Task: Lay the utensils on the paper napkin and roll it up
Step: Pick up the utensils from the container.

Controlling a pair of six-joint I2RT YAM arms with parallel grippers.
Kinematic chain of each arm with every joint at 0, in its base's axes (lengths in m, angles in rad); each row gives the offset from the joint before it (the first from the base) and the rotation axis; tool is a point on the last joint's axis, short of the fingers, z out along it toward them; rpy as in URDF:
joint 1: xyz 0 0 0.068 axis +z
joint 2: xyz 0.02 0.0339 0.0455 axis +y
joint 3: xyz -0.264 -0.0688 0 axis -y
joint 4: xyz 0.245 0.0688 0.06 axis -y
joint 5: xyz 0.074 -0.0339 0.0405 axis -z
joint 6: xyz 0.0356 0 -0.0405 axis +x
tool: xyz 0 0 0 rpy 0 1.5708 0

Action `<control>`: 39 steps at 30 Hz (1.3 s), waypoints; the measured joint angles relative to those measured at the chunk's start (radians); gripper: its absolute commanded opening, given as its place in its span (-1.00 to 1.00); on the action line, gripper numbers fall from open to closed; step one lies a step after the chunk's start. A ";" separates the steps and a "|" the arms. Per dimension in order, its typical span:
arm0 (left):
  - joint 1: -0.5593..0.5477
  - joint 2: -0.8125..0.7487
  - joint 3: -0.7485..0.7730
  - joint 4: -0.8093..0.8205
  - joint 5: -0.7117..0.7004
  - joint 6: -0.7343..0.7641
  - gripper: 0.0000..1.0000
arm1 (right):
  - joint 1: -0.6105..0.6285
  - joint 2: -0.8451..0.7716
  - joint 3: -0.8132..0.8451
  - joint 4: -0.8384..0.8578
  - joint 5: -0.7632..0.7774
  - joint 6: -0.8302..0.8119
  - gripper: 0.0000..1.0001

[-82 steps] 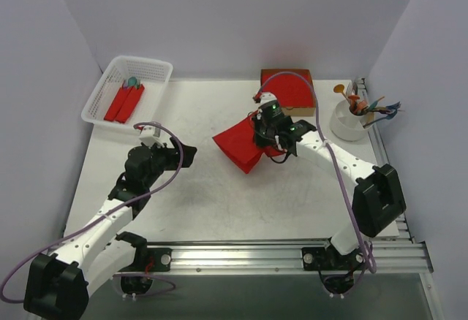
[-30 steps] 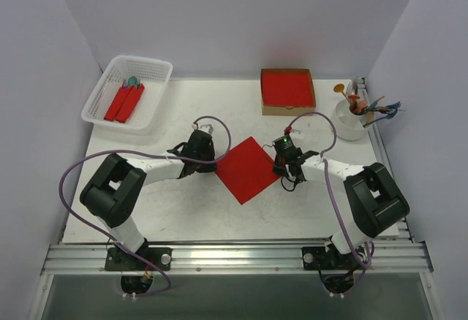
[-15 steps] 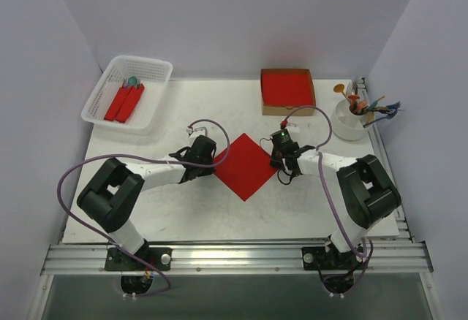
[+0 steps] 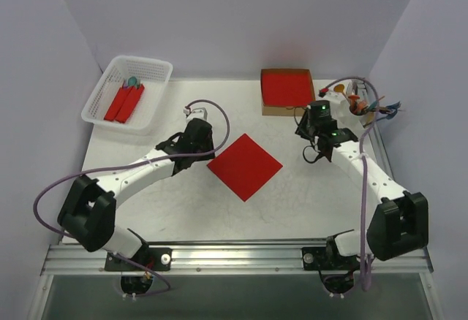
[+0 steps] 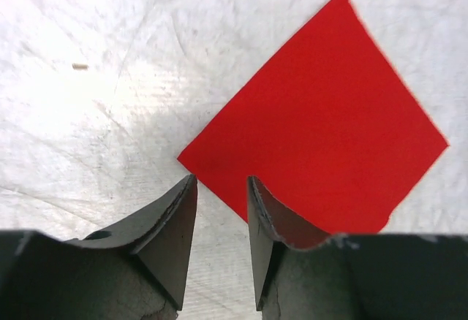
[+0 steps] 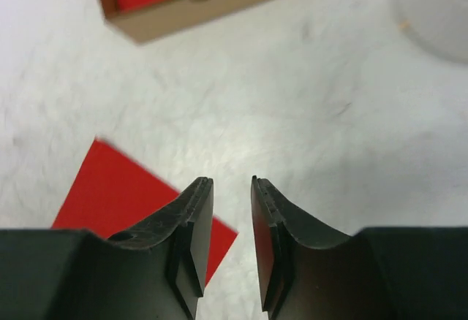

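We see a white, scuffed table (image 4: 183,203) closed in by pale walls (image 4: 219,13). At its far left corner a white basket (image 4: 99,95) holds red rolls (image 4: 124,102). The paper napkin (image 4: 245,166) lies flat mid-table, turned like a diamond. A cardboard box (image 4: 288,109) of red sheets sits at the far edge. The utensils (image 4: 363,105) stand in a cup (image 4: 347,127) at the far right corner.

Only the overhead view shows the basket. The left wrist view shows the left gripper (image 5: 221,183) slightly parted and empty, just off the napkin's corner. The right wrist view shows the right gripper (image 6: 232,181) likewise parted and empty.

Half a second ago both grippers sat at the napkin's side corners. Now both have let go, and the right has moved toward the cup.
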 measured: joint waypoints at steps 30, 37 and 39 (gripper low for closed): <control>-0.013 -0.256 -0.281 0.255 -0.066 0.176 0.08 | -0.386 0.286 0.522 -0.216 0.341 0.565 -0.03; -0.013 -0.256 -0.281 0.260 -0.066 0.179 0.09 | -0.399 0.350 0.534 -0.210 0.342 0.618 -0.03; -0.013 -0.256 -0.281 0.260 -0.066 0.180 0.09 | -0.403 0.358 0.534 -0.206 0.341 0.630 -0.03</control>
